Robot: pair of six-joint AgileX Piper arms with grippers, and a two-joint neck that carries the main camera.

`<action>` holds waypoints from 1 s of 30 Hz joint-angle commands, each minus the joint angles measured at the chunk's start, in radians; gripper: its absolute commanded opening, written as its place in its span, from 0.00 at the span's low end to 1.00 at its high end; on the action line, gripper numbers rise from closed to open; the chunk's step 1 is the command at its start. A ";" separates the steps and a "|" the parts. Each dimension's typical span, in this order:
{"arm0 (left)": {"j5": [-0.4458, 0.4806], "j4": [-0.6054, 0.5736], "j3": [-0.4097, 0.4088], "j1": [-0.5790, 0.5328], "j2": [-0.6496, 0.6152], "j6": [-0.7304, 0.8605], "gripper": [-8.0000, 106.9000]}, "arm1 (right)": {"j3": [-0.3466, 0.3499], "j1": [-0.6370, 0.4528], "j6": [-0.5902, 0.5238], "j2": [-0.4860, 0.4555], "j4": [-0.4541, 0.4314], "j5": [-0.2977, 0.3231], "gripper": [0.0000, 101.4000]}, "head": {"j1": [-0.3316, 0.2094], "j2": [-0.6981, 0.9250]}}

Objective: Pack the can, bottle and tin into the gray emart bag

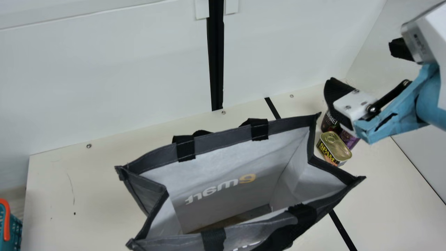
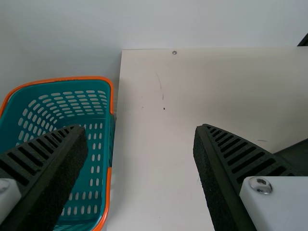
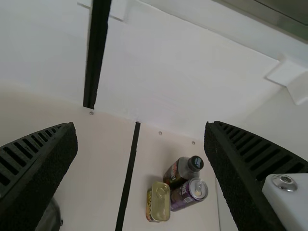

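One can [image 3: 184, 196], one bottle [image 3: 175, 174] and one tin [image 3: 159, 202] sit together near one bag [image 1: 223, 140], below the open right gripper [image 1: 361, 66]. The left gripper [image 2: 139, 129] is open too.

Bag [image 1: 223, 141]: matt fabric, creased, edged in stitched cloth. Tin [image 1: 337, 146]: topped with glossy metal. Basket [image 2: 91, 187]: formed in smooth plastic. Tabletop [image 2: 149, 149]: smooth-finished, lightly scuffed.

gray bag [image 1: 223, 157]: 1 | can [image 3: 183, 196]: 1 | bottle [image 3: 177, 174]: 1 | tin [image 3: 160, 202]: 1 | teal basket [image 2: 62, 79]: 1
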 commanded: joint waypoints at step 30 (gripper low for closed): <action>0.000 0.000 0.000 0.000 0.000 0.000 0.85 | 0.166 -0.189 0.078 0.022 -0.030 0.000 0.90 | -0.023 -0.001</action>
